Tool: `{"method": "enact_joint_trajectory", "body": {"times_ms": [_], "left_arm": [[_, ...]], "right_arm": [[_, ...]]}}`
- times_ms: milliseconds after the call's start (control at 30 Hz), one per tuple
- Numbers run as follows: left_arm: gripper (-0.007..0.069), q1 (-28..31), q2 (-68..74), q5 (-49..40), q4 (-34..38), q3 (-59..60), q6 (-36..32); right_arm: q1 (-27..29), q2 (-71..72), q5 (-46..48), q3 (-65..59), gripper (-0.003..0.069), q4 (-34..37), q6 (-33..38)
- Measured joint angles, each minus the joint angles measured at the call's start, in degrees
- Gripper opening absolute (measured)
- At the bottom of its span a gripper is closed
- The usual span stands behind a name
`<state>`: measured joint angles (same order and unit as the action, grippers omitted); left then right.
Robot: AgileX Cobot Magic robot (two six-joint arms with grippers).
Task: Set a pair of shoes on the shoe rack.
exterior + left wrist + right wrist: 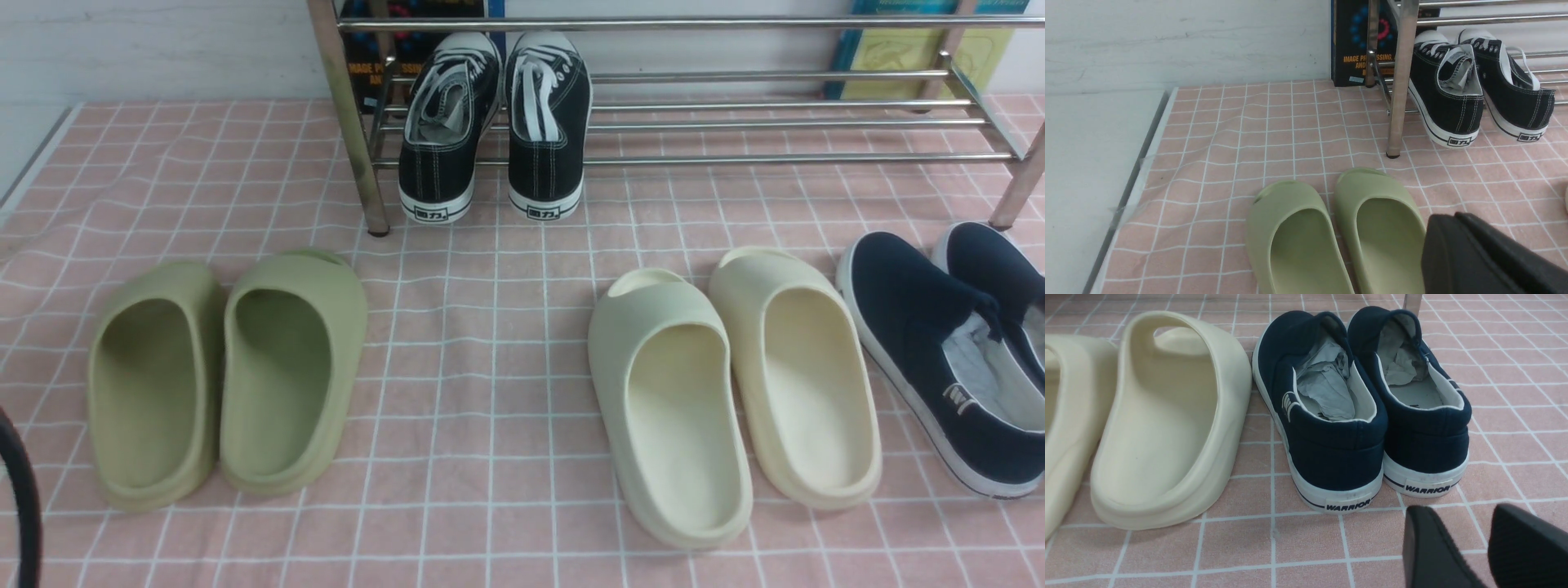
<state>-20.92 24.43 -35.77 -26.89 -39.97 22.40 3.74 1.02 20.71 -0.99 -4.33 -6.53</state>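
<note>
Black sneakers (494,122) already parked side by side on shoe rack (735,122), heels toward the robot, nearer left tool (1494,253), closed empty; right tool (1484,547) slightly open, empty.

The navy slip-ons (1363,416) each carry "WARRIOR" in dark letters on the white heel tab. The book (1351,41) behind the rack shows orange letters "IMAGE PR…" and "AND". The black sneakers (494,122) bear heel labels with characters too small to read.

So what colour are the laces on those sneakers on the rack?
White laces, on the black sneakers; clearest in the front view.
</note>
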Motion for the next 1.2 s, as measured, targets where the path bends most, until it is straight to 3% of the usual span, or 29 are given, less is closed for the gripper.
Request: {"method": "enact_joint_trajectory", "body": {"times_ms": [67,267,367,600,800,1200], "left_arm": [[0.0022,2.6,-1.66,3.36,1.63,3.55,-1.27],[0.0022,17.44,-12.71,23.28,17.73,23.28,-15.76],[0.0022,21.33,-18.47,26.91,19.88,31.16,-18.3],[0.0022,22.95,-24.96,23.26,18.64,41.03,-17.59],[0.0022,22.95,-25.12,18.96,18.57,41.64,-17.61],[0.0022,22.95,-25.12,15.23,21.79,41.41,-26.15]], "right_arm": [[0.0,0.0,0.0,0.0,0.0238,0.0,0.0],[0.0,0.0,0.0,0.0,0.0238,0.0,0.0],[0.0,0.0,0.0,0.0,0.0238,0.12,0.0],[0.0,0.0,0.0,0.0,0.0238,0.12,0.0],[0.0,0.0,0.0,0.0,0.0238,0.06,0.0],[0.0,0.0,0.0,0.0,0.0238,0.06,0.0]]}}
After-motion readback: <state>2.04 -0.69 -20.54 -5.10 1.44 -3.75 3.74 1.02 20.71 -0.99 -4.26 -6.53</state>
